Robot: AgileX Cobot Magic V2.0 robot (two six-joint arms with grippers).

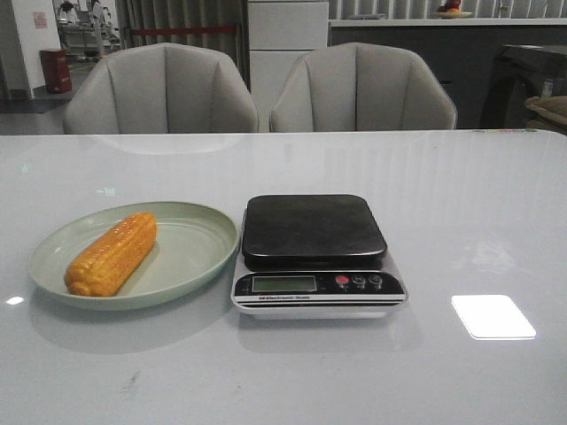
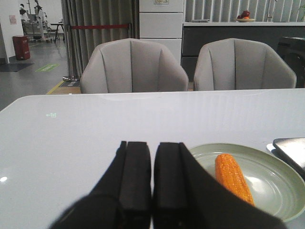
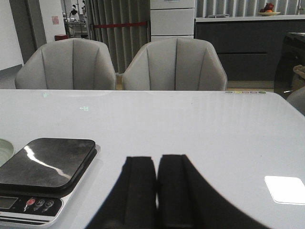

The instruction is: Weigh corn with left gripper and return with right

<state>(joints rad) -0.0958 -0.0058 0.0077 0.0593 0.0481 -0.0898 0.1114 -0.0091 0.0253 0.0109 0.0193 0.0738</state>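
On the glossy pale grey table [image 1: 461, 204] a shallow round sage-green plate [image 1: 199, 239] sits at the left, and the orange-yellow cob of corn [image 1: 112, 253] lies in it, slanted, toward its left side. Just right of the plate, nearly touching its rim, stands a flat black-topped electronic kitchen scale [image 1: 314, 252], its display and buttons along the near edge. Behind the table's far edge stand two padded grey armchairs [image 1: 161, 90] side by side.
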